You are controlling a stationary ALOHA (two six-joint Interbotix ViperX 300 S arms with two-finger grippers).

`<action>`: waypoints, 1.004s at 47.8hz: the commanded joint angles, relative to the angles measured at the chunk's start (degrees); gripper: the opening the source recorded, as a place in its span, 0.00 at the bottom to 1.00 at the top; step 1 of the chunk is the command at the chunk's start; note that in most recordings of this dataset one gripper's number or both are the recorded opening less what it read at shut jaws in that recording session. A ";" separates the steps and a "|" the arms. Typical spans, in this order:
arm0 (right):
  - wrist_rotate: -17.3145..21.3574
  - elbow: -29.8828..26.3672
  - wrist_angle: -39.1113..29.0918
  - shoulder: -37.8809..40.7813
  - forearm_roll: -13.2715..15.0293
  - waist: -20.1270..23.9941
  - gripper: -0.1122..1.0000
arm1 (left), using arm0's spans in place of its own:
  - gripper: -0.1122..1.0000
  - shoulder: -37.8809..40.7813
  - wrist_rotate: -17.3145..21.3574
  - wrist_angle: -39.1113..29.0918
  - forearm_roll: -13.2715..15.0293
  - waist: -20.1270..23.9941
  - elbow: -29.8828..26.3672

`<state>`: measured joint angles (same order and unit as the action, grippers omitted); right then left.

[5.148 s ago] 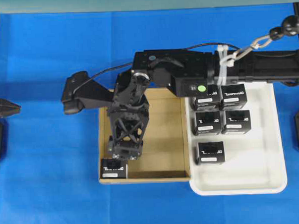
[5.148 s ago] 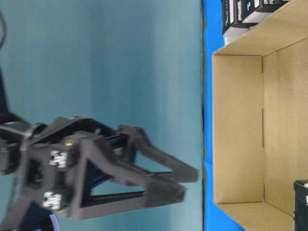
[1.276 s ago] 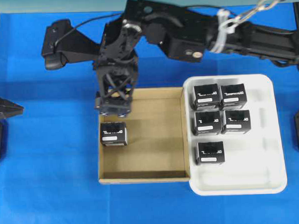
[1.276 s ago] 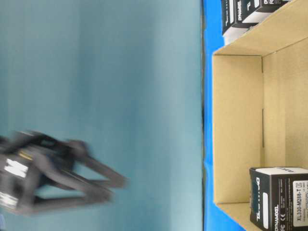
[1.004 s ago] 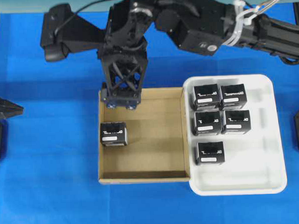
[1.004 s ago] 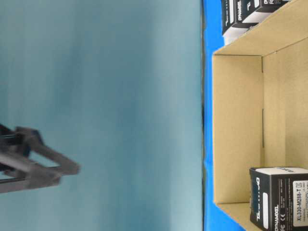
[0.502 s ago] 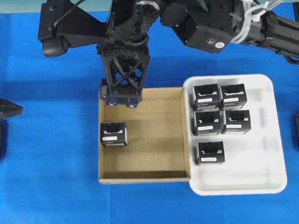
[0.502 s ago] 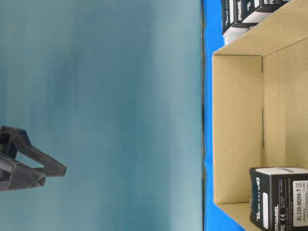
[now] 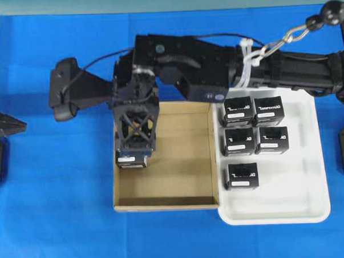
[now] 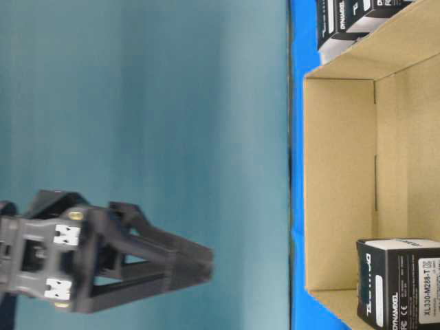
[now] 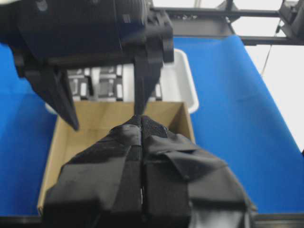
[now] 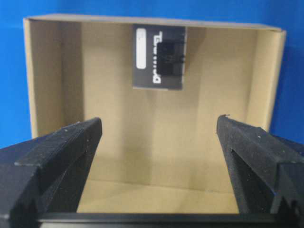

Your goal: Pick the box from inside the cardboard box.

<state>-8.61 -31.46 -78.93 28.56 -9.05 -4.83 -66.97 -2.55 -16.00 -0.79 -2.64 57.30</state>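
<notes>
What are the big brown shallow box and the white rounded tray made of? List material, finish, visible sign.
Big brown shallow box: corrugated cardboard, matte; folded flap seams show at its corners.
White rounded tray: probably moulded plastic, smooth and slightly glossy, with rounded corners and a raised rim.

Overhead: right tool (image 9: 136,150) covers most of the box (image 9: 130,161), only its label edge shows. Table-level view crops the box (image 10: 399,283) at the right and bottom edges; cardboard box (image 10: 344,185) also cut off. Left tool (image 11: 141,142) covers the lower middle of the left wrist view, hiding part of the cardboard box floor.
</notes>
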 commanded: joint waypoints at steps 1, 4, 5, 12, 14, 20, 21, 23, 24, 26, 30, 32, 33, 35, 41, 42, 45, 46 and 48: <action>0.09 1.67 2.37 0.70 0.09 0.44 0.99 | 0.04 0.35 0.00 0.44 -0.18 -0.18 -1.14; 0.18 2.81 4.04 1.05 0.09 0.53 0.99 | 0.04 0.35 0.00 0.44 -0.18 -0.09 -1.14; 0.18 3.08 4.48 1.14 0.09 0.53 0.99 | 0.04 0.35 0.00 0.35 -0.18 -0.18 -1.14; 0.18 4.04 6.86 2.72 0.09 0.79 0.99 | 0.04 0.35 0.09 0.09 -0.18 -0.18 -1.05; 0.18 4.31 7.29 3.34 0.09 0.79 0.99 | 0.04 0.35 0.09 -0.09 -0.18 -0.09 -1.14; -0.26 4.31 7.82 4.66 0.09 0.79 0.99 | 0.04 0.26 0.00 -0.79 -0.18 -0.09 -1.23; -0.26 4.31 7.82 4.83 0.09 0.79 0.99 | 0.04 0.18 0.00 -0.88 -0.18 -0.09 -1.23; -0.35 4.39 8.09 5.19 0.00 0.88 0.99 | 0.04 0.09 0.00 -0.88 -0.18 -0.18 -1.23; -0.35 4.31 8.17 5.27 0.00 0.88 0.99 | 0.04 0.00 0.00 -0.88 -0.18 -0.09 -1.23; -0.35 4.39 8.53 5.63 0.00 0.97 0.99 | 0.04 0.00 0.09 -0.88 -0.18 -0.09 -1.23; -0.35 4.57 9.76 6.42 -0.18 1.14 0.99 | 0.04 0.00 0.09 -0.88 -0.18 -0.09 -1.23; -0.35 4.75 10.11 6.77 -0.35 1.14 0.99 | 0.04 0.00 0.18 -0.88 -0.18 -0.09 -1.32; -0.35 4.75 10.37 6.94 -0.44 1.14 0.99 | 0.04 0.00 0.18 -0.88 -0.18 -0.09 -1.32; -0.35 4.92 10.72 7.29 -0.53 1.14 0.99 | 0.04 -0.09 0.18 -0.88 -0.18 -0.09 -1.23; -0.35 5.71 11.43 8.09 -0.97 1.23 0.99 | 0.04 -0.09 0.18 -0.88 -0.18 -0.09 -1.23; -0.35 5.80 11.60 8.17 -0.97 1.23 0.99 | 0.04 -0.09 0.18 -0.88 -0.18 -0.09 -1.23; -0.35 6.33 12.13 8.17 -0.97 1.23 0.99 | 0.04 -0.09 0.18 -0.88 -0.18 -0.09 -1.23; -0.35 6.59 12.30 8.17 -0.97 1.14 0.99 | 0.04 -0.09 0.18 -0.88 -0.18 -0.09 -1.23; -0.35 7.29 13.01 8.17 -0.97 1.14 0.99 | 0.04 -0.09 0.18 -0.88 -0.18 -0.09 -1.23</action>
<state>-8.88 -25.05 -67.06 36.83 -9.76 -3.87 -67.50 -2.46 -17.14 -0.88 -2.64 57.30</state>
